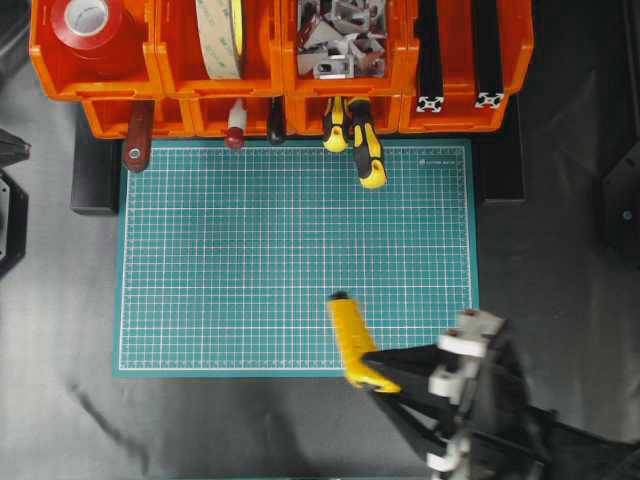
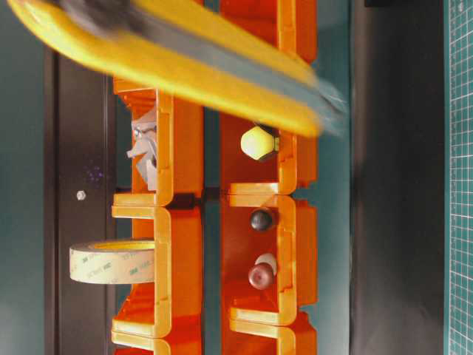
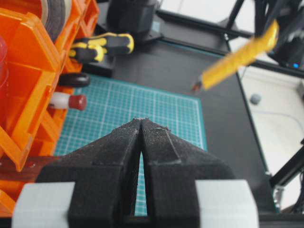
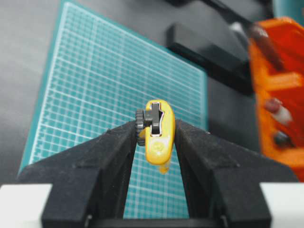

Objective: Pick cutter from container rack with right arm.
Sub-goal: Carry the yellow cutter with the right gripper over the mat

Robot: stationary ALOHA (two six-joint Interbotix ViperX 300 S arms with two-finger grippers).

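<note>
My right gripper (image 4: 155, 127) is shut on the yellow cutter (image 4: 156, 135), its fingers pressing both sides of the body. In the overhead view the right gripper (image 1: 385, 375) holds the cutter (image 1: 352, 340) above the front edge of the green cutting mat (image 1: 250, 250), dark tip pointing toward the orange container rack (image 1: 275, 60). The cutter also shows in the air in the left wrist view (image 3: 237, 59) and blurred across the table-level view (image 2: 185, 63). My left gripper (image 3: 142, 121) is shut and empty; its fingertips just show at the left edge of the overhead view.
The rack holds a red tape roll (image 1: 88, 20), a beige tape roll (image 1: 222, 35), metal brackets (image 1: 340, 35) and black rails (image 1: 458, 50). Two yellow-and-black screwdrivers (image 1: 358, 135) and red-handled tools (image 1: 138, 140) stick out of the lower bins over the mat's back edge.
</note>
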